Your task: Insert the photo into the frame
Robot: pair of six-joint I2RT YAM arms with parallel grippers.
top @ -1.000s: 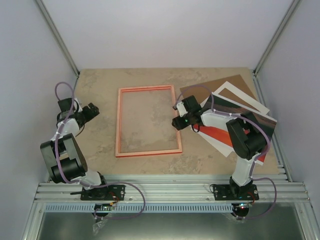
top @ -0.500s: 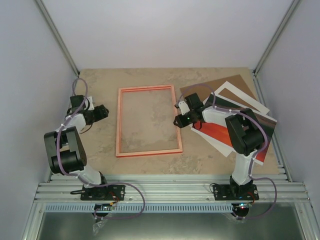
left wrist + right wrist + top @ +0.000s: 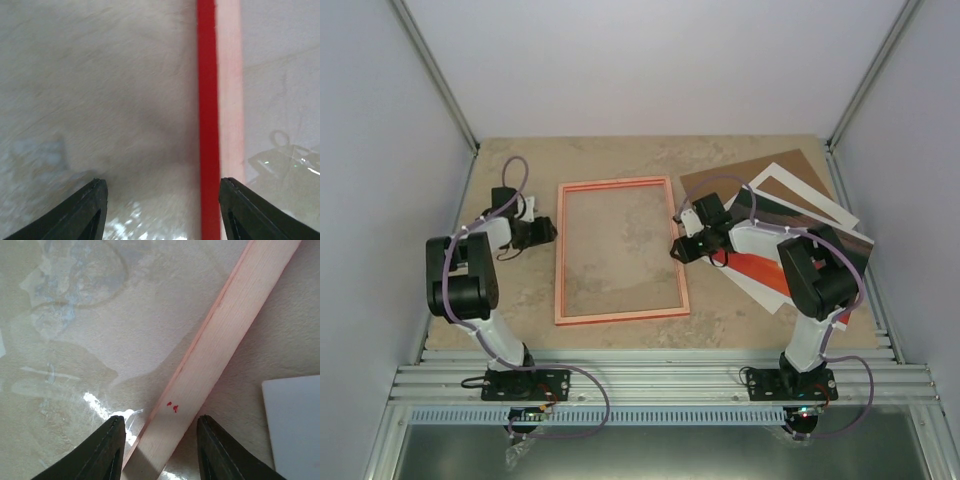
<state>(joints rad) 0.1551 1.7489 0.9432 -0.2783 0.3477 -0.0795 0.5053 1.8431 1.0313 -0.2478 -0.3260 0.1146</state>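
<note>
here the frame [image 3: 620, 250] lies flat on the tabletop [image 3: 520, 160], the photo [image 3: 790, 255] to its right. right gripper straddles its rail, left gripper [image 3: 552, 233] has yet to straddle the opposite one, jaws apart; then close evenly, keep it level.

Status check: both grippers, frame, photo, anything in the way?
Right gripper astride right frame rail, left gripper just beside the left one, both holding nothing. Photo outside frame, under right arm. Nothing inside frame.

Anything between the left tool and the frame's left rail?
Nothing: left wrist view shows the thin red rectangular frame rail at the left tool's right fingertip, over bare stone-patterned tabletop.
</note>
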